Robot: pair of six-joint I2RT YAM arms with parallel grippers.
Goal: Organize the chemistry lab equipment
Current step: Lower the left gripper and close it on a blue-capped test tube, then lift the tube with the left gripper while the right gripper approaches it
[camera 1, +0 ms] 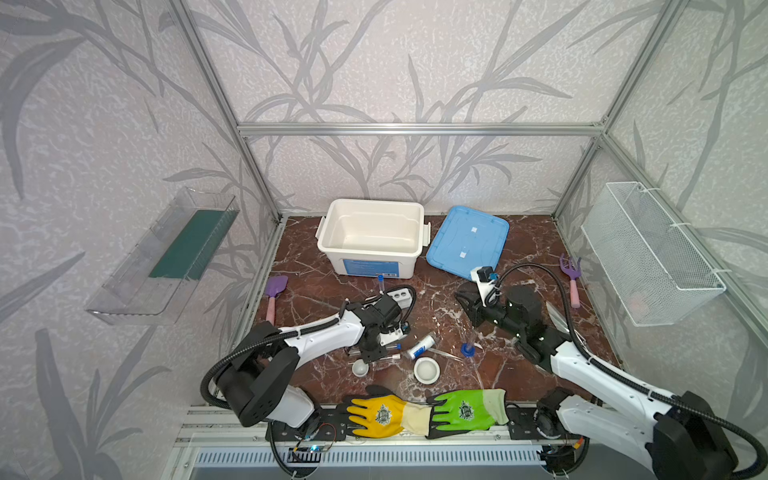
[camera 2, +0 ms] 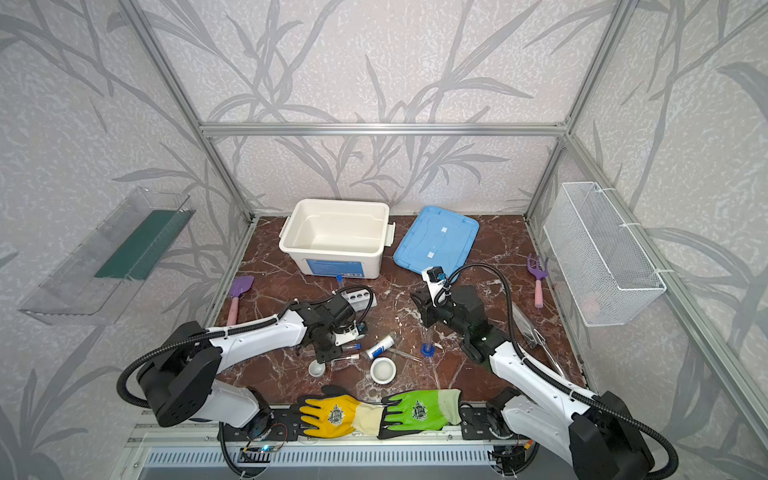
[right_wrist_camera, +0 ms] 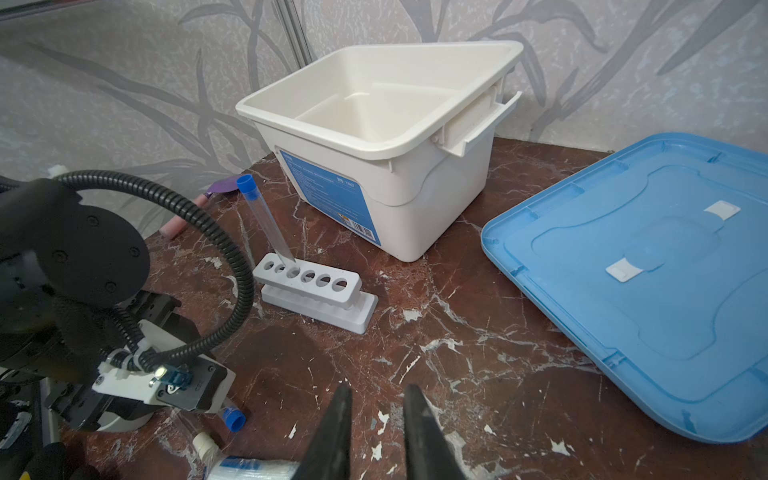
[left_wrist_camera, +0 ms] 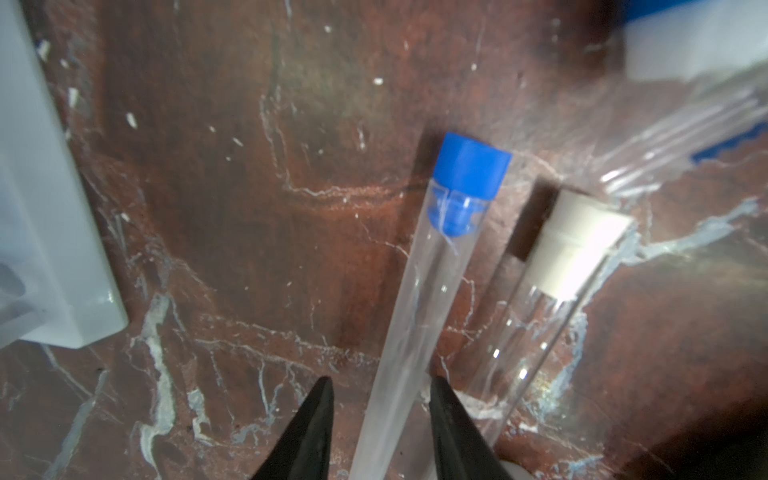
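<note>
Left gripper [left_wrist_camera: 381, 384]: you get only two black finger ends; the rest is cut off at the picture's edge.
Blue-capped clear test tube [left_wrist_camera: 419, 316]: its lower end leaves the left wrist view.
White six-hole rack [camera 1: 400, 296] [camera 2: 360, 297]: in both top views the left arm [camera 1: 324, 332] covers part of it.
Clear streaks [left_wrist_camera: 681, 137]: too blurred for you to name.

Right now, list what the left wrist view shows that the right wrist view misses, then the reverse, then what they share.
Left wrist only: the left claw straddling the clear body of the lying blue-capped tube. Right wrist only: the white bin, blue lid, tube standing in the six-hole rack, and the empty right claw. Both: the marble tabletop, the rack, that lying tube's blue cap, and the white-capped tube's cap.
</note>
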